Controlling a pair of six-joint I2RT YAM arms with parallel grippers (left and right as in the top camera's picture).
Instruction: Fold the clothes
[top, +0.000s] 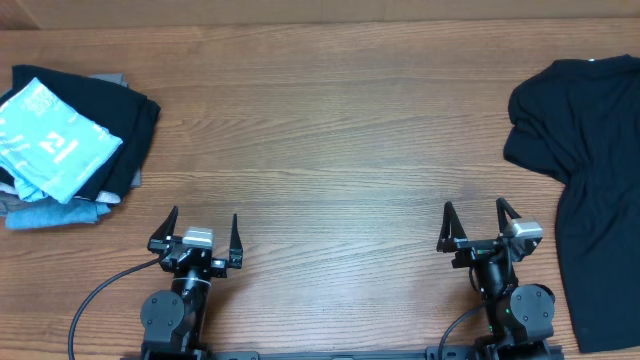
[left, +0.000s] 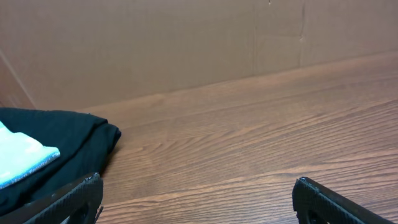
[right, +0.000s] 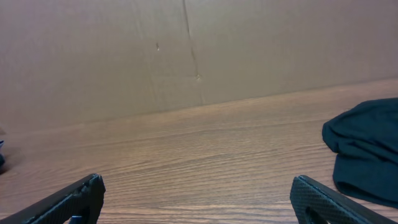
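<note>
The clothes, a plain black T-shirt (top: 590, 170), lie crumpled at the table's right edge, partly out of the overhead view; a rumpled corner of the T-shirt (right: 367, 152) shows at the right of the right wrist view. My right gripper (top: 478, 218) stands open near the front edge, just left of the shirt and not touching it. Its fingertips (right: 93, 185) are wide apart over bare wood. My left gripper (top: 198, 224) is open too, at the front left, far from the shirt, with nothing between its fingers (left: 87, 186).
A stack of folded garments (top: 70, 140) sits at the far left, a light-blue one with white print on top of black, grey and blue ones; the stack's black edge (left: 68, 140) shows left of the left gripper. A brown cardboard wall (right: 199, 50) backs the table.
</note>
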